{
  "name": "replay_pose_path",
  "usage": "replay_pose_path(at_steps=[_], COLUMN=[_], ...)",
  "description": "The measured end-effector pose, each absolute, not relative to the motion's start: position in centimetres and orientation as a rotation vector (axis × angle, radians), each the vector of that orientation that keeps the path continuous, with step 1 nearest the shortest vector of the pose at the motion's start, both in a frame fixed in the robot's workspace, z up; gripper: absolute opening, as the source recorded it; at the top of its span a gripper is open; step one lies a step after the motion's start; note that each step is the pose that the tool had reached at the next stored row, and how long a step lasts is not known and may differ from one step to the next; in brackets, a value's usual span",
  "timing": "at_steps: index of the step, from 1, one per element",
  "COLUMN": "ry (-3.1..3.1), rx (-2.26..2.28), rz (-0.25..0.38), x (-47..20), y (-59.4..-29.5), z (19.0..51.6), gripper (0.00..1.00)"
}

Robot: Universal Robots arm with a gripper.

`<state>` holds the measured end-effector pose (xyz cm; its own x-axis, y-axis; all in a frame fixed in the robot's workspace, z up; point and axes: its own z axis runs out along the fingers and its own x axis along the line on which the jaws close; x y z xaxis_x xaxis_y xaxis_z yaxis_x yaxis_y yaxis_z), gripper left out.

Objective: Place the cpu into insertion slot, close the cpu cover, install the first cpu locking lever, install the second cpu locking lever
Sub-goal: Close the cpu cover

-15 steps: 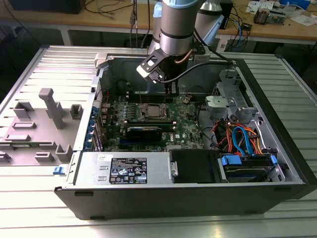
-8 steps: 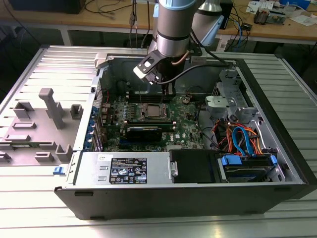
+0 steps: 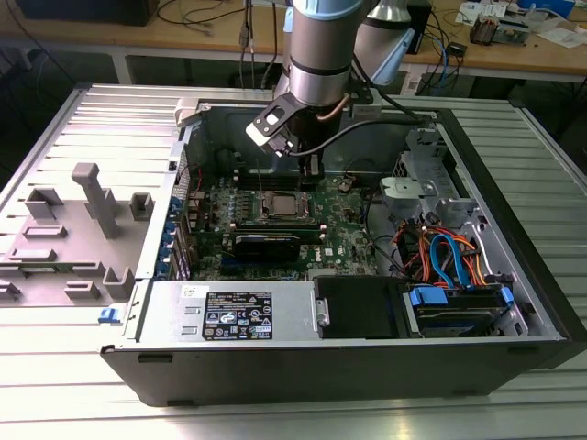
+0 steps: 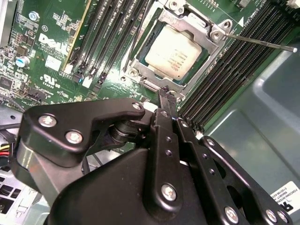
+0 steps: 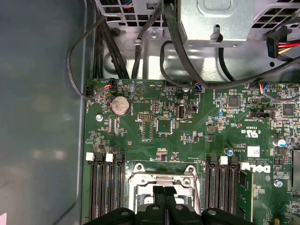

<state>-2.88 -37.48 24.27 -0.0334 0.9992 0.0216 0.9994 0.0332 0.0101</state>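
The cpu (image 4: 174,51) lies flat in the insertion slot (image 4: 150,85), its dull silver top showing through the window of the cpu cover (image 4: 205,29), which is folded down over it so the frame can press the chip onto its contacts. In the second wrist view the gripper (image 4: 164,93) hangs just beside the socket's near corner, and its jaws are pressed together on nothing (a slim closed tip suits pushing a thin rod better than a spread one). One locking lever (image 4: 260,41) juts out sideways over the memory slots (image 4: 234,65). It looks unlatched, though its hooked end is hard to judge from this angle. In the exterior view the arm reaches straight down into the open computer case (image 3: 514,302), which lies on its side on the table (image 3: 83,403) with the motherboard (image 3: 353,229) facing up.
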Motion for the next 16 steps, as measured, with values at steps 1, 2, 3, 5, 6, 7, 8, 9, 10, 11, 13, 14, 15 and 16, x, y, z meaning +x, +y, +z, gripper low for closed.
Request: replay_pose_path(at_steps=[1,2,3,5,6,7,8,9,10,11,13,14,15,16], ry=[-2.252,-2.252,-2.252,-2.251,-2.251,-2.251,-2.250,-2.249,-2.249,-2.248,-2.248,-2.248,-2.248,-2.248], rx=[-2.178,-2.178,-2.178,-2.177,-2.177,-2.177,-2.176,-2.176,-2.175,-2.175,-2.174,-2.174,-2.174,-2.174], rz=[-0.035,-0.035,-0.035,-0.034,-0.033,-0.032,-0.031,-0.030,-0.029,-0.028,-0.026,-0.026,-0.026,-0.026], x=[-2.9,-3.0,-3.3,-3.7,-4.0,-4.2,-4.3,-4.5,-4.6,-4.7,-4.9,-4.9,-4.9,-4.9], y=[-37.5,-37.5,-37.5,-37.5,-37.5,-37.5,-37.5,-37.5,-37.5,-37.5,-37.5,-37.5,-37.5,-37.5], z=[24.3,24.2,24.2,24.1,24.1,24.0,24.0,23.9,23.9,23.9,23.8,23.8,23.8,23.8], gripper=[0.11,0.11,0.11,0.11,0.11,0.11,0.11,0.11,0.11,0.11,0.11,0.11,0.11,0.11])
